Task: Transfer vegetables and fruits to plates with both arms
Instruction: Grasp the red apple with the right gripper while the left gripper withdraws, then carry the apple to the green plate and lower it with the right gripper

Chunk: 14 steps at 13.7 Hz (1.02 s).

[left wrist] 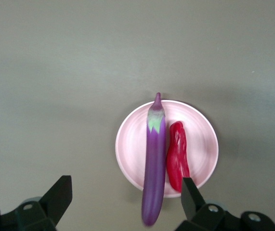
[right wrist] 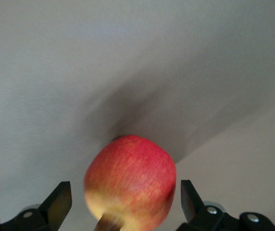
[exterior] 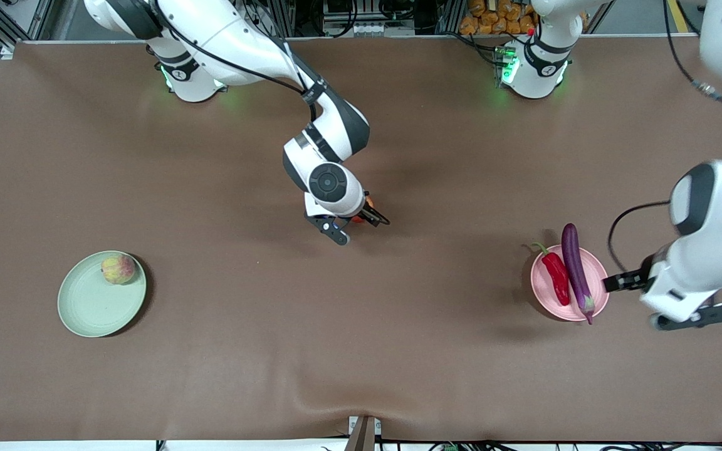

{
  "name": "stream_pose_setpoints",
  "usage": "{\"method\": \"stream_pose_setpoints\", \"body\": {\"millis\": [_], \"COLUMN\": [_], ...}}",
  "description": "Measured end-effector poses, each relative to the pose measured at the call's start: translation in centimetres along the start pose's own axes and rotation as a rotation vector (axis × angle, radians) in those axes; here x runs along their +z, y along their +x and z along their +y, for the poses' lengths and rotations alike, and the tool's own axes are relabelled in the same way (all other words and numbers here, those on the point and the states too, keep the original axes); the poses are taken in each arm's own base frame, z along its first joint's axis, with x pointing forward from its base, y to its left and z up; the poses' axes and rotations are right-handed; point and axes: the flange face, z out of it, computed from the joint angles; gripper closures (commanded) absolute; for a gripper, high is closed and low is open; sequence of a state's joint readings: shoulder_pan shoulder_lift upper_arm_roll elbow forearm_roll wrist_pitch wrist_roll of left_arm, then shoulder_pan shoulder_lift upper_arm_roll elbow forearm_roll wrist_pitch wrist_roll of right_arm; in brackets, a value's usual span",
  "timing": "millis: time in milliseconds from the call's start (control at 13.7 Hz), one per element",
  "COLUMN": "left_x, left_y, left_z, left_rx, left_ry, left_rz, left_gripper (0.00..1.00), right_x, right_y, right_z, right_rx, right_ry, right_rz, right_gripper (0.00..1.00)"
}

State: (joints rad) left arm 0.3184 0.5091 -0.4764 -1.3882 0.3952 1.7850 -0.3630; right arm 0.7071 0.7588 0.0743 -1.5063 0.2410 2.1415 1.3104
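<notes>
Red-orange fruit [right wrist: 130, 185]: round, smooth-skinned, yellowing toward base; I judge it firm, moderately heavy, prone to roll — take across widest girth. Sits on table mid-span, between fingers of right gripper [exterior: 353, 227], which stand spread either side, not closed.

Ribbed pale fruit [exterior: 118, 269] rests on mint plate [exterior: 88, 310], right arm's end.

Eggplant [left wrist: 154, 161], long and glossy, lies beside chili [left wrist: 177, 156] on matte pink plate [left wrist: 202, 142].

Left gripper [left wrist: 123, 204] is beside pink plate, fingers apart, empty; I draw it swiftly away.

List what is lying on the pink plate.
On the pink plate lie the purple eggplant and, beside it, the red chili pepper. The eggplant overhangs the rim at both ends. The plate surface beneath them is covered.
</notes>
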Motion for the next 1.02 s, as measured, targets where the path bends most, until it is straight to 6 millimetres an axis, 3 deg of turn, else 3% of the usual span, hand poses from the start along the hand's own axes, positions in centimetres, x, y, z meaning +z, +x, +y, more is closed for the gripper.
{"method": "stream_pose_setpoints", "body": {"millis": [73,146,219,292,438,584,803,1021], "left_x": [-2.8,-5.3,-7.4,-9.0,-11.3,-12.9,-15.3,-17.8], "left_y": [-1.1,-2.2,-3.0,-3.7,-4.7,-5.7,-7.4,-9.0], "left_z": [-0.3,-1.1,-2.3,-4.0,-7.8,-9.9,-9.3,-8.6], "left_rx": [-0.012,-0.032,-0.04,-0.035,-0.026,-0.028,-0.014,-0.005], "left_ry": [-0.003,-0.018,-0.049,-0.089,-0.168,-0.191,-0.175,-0.157], "left_rz": [0.0,-0.006,-0.01,-0.011,-0.011,-0.011,-0.007,0.013], "left_gripper": [0.0,0.0,0.0,0.0,0.0,0.0,0.0,0.0], "right_x": [0.9,1.4,1.4,1.0,0.2,-1.2,-4.5,-10.7], "right_y": [-0.3,-0.5,-0.4,-0.3,0.1,1.0,4.6,11.5], "right_z": [0.0,0.0,0.0,-0.1,-0.5,-0.7,-0.1,2.7], "right_rx": [0.009,0.002,-0.017,-0.031,-0.04,-0.029,0.002,-0.05], "right_ry": [-0.012,-0.021,-0.026,-0.023,-0.011,0.012,0.012,0.013], "right_rz": [0.008,0.019,0.041,0.06,0.078,0.084,0.076,0.056], "right_gripper": [0.0,0.6,0.9,1.0,1.0,1.0,1.0,1.0]}}
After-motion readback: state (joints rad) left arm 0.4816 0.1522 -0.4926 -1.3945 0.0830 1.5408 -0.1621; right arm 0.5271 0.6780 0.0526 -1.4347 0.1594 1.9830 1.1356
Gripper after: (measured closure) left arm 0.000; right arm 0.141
